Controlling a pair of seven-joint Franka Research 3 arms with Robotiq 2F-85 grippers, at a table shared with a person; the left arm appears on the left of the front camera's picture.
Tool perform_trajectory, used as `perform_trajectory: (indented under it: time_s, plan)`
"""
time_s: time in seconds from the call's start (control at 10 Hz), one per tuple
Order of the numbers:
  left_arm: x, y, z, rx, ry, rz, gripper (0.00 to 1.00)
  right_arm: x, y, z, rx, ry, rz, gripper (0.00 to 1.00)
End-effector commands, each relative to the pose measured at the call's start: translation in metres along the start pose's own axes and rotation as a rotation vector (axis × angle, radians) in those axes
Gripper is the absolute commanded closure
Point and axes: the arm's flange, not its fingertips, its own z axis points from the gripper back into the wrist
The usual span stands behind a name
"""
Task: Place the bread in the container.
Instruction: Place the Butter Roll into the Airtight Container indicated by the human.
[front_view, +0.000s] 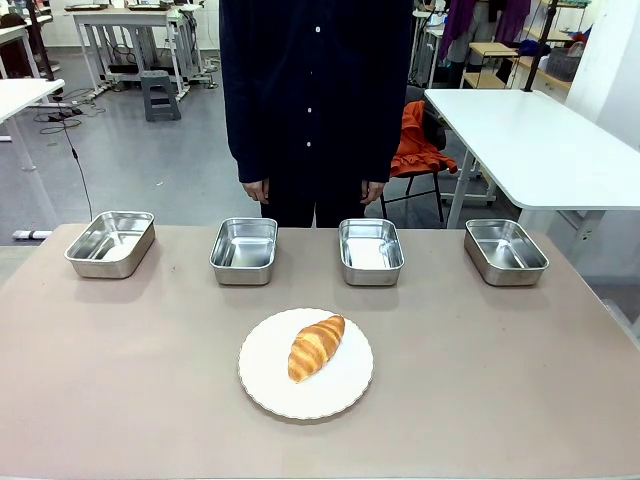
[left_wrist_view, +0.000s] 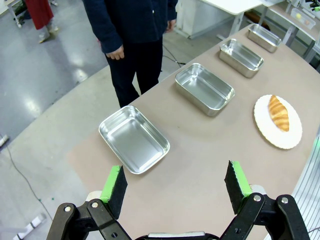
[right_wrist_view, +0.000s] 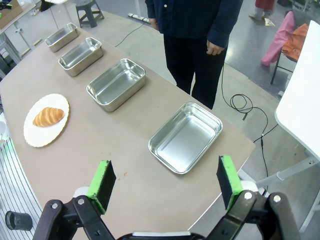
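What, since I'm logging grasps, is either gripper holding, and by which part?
Nothing is held. The left gripper and right gripper are open and empty; the bread lies on the plate.

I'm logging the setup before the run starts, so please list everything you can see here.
Croissant: one, golden-brown, lying on the plate.
Plate: one, white with a scalloped edge, near the middle of the table.
Stainless-steel pans: four, silver, empty, in a row along the table's far edge.
Table: one, tan, under all of these.
White table: one, behind on the right.
Orange garment: one, beside the white table.
Person: one, in dark navy, standing at the far side.
Left end effector: one, black with green pads, open, raised over the table's left end.
Right end effector: one, same colours, open, raised over the right end.
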Motion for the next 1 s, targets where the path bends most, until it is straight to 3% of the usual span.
perform_trajectory:
  time_s: [0.0, 0.9]
  plan:
    - [-0.0004, 0.0006, 0.0028, -0.008, -0.007, 0.0, 0.0, 0.0016, -0.0017, -0.0013, 0.0, -0.022, 0.008, 0.0]
    - [-0.0004, 0.0006, 0.0028, -0.008, -0.007, 0.0, 0.0, 0.0016, -0.0017, -0.0013, 0.0, -0.022, 0.008, 0.0]
